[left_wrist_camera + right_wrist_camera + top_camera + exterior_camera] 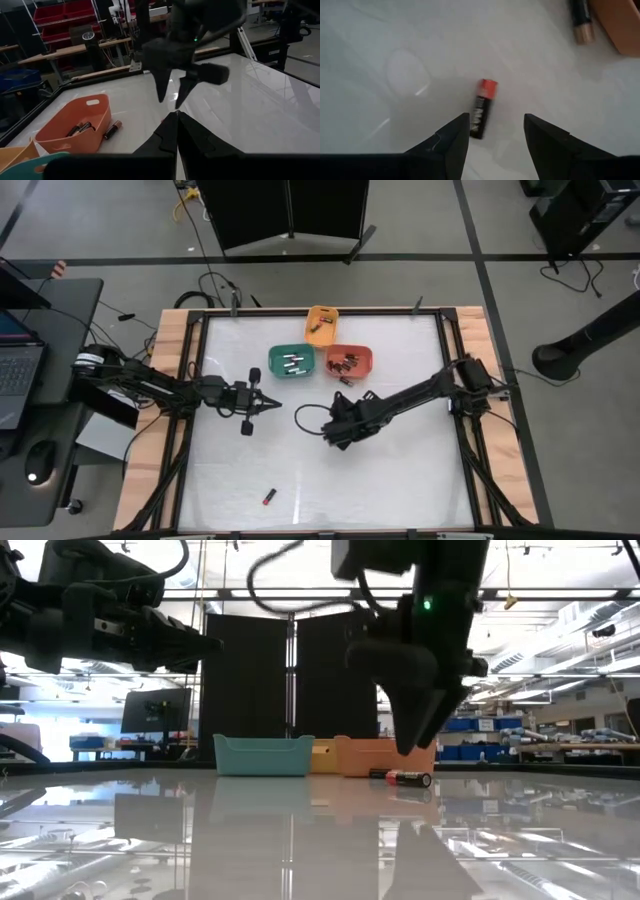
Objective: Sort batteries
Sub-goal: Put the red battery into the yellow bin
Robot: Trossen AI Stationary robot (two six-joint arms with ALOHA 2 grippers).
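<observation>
Sorting is well advanced. The green bin, orange bin and yellow bin each hold batteries. Left to do: one battery on the table just beside the orange bin, and a red-and-black one near the front edge; the right wrist view shows a red-capped black cell, possibly a third. The right gripper hovers mid-table, fingers half open and closing, empty. The left gripper waits closed, holding nothing.

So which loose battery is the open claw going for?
The black one with the red end, lying right before the right gripper. The other lies alone near the table's front edge.
</observation>
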